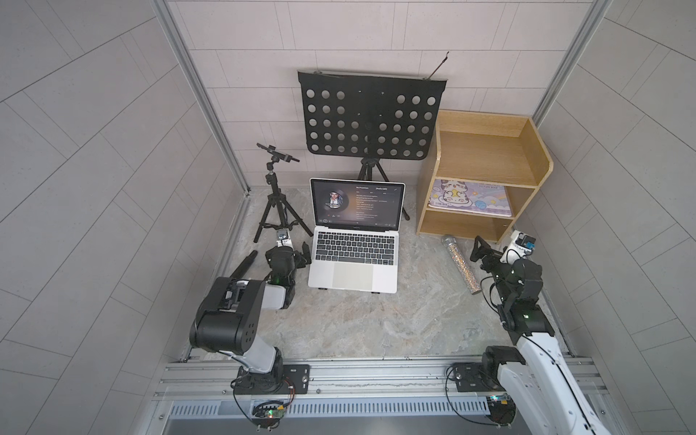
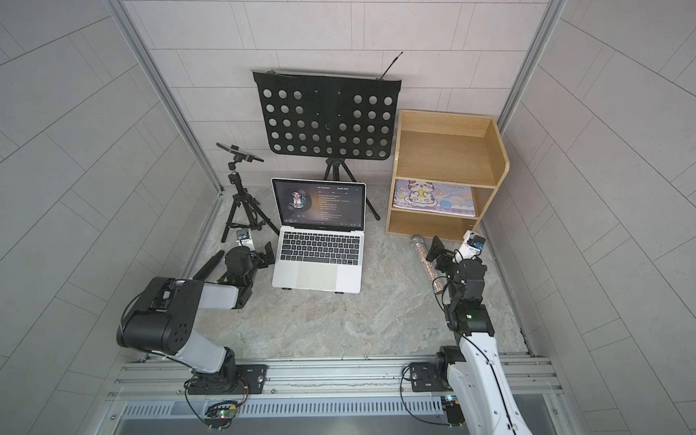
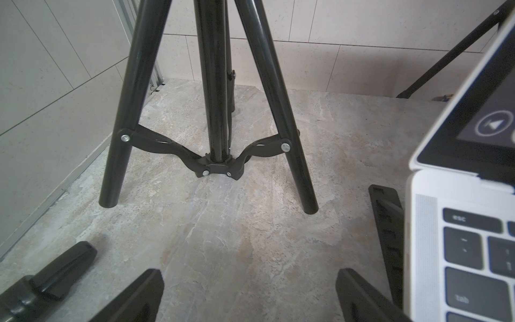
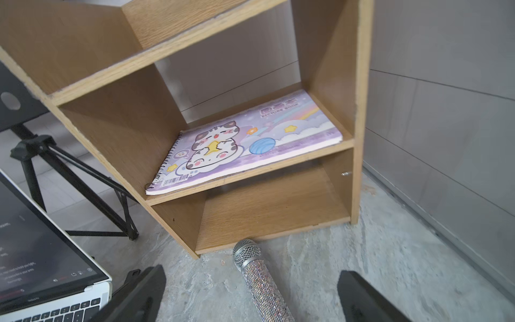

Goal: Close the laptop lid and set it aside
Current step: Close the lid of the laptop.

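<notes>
The silver laptop (image 1: 354, 273) (image 2: 317, 275) stands open in the middle of the stone floor in both top views. Its lid (image 1: 357, 205) (image 2: 319, 203) is upright, with a lit dark screen facing me. My left gripper (image 1: 294, 251) (image 3: 249, 295) sits just left of the keyboard, open, with only bare floor between its fingers; the laptop's corner (image 3: 459, 223) and the lid (image 3: 473, 111) are beside it. My right gripper (image 1: 484, 250) (image 4: 250, 295) hovers to the right near the shelf, open, over a glittery microphone (image 4: 262, 281). The laptop's edge (image 4: 55, 306) shows in the right wrist view.
A black tripod (image 1: 275, 203) (image 3: 214, 111) stands behind the left gripper. A perforated music stand (image 1: 371, 116) rises behind the laptop. The wooden shelf (image 1: 486, 150) holds a cartoon-cat book (image 1: 470, 197) (image 4: 245, 145). A black rod (image 1: 244, 263) lies left; a black stand piece (image 3: 387, 237) props up the laptop.
</notes>
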`<action>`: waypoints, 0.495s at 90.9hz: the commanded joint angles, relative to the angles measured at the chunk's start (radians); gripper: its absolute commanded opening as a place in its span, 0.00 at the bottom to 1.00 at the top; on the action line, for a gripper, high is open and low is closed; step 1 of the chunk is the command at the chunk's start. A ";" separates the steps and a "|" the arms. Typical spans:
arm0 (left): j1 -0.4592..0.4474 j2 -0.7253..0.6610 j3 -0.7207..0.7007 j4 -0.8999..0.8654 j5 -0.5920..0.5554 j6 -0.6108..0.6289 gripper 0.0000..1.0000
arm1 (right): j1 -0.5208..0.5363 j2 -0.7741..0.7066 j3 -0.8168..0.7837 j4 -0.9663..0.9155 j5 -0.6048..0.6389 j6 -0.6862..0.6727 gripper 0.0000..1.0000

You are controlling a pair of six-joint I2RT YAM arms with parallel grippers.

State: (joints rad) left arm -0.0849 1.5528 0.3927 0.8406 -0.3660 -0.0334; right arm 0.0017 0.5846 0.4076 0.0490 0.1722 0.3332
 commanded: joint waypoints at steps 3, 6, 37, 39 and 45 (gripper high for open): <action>0.007 -0.105 0.116 -0.260 -0.069 -0.034 1.00 | 0.003 -0.106 0.006 -0.271 0.086 0.129 1.00; 0.007 -0.128 0.170 -0.416 -0.100 -0.053 1.00 | 0.001 -0.131 -0.001 -0.282 0.087 0.145 1.00; 0.007 -0.338 0.383 -1.156 -0.152 -0.217 1.00 | 0.002 -0.225 -0.088 -0.243 -0.073 0.293 1.00; 0.007 -0.358 0.389 -1.188 -0.150 -0.235 1.00 | 0.003 -0.225 -0.089 -0.233 -0.084 0.297 1.00; 0.007 -0.417 0.402 -1.257 -0.130 -0.260 1.00 | 0.012 -0.218 -0.103 -0.191 -0.120 0.304 1.00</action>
State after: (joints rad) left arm -0.0845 1.2152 0.7521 -0.1333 -0.5056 -0.2085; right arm 0.0021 0.3717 0.3241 -0.1989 0.1364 0.5995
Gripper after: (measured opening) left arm 0.999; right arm 0.997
